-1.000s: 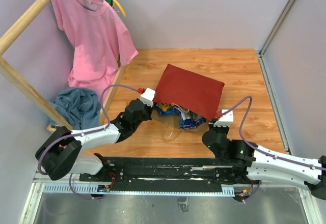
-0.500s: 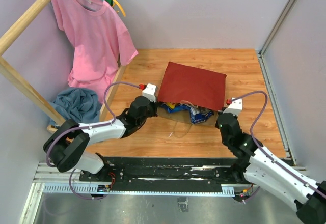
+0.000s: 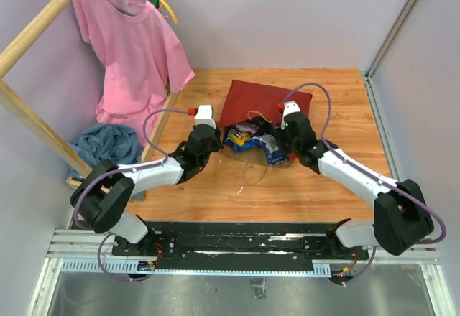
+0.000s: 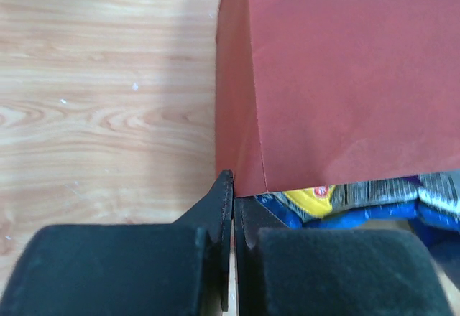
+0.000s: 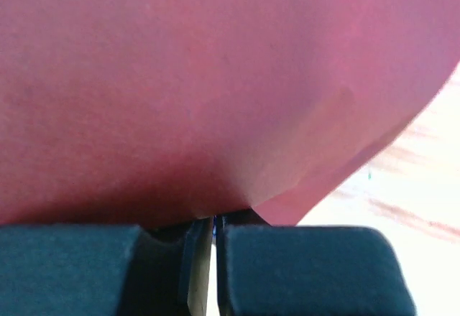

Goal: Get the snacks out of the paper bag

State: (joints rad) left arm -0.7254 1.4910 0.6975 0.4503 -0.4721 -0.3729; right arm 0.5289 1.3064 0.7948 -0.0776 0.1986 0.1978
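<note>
The left gripper pinches a corner of the red paper bag. The right gripper pinches its edge too, and the snacks poke out of its mouth.

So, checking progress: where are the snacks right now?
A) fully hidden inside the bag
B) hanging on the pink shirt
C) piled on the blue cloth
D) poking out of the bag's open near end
D: the snacks show as a colourful heap at the near, open end of the red paper bag.
</note>
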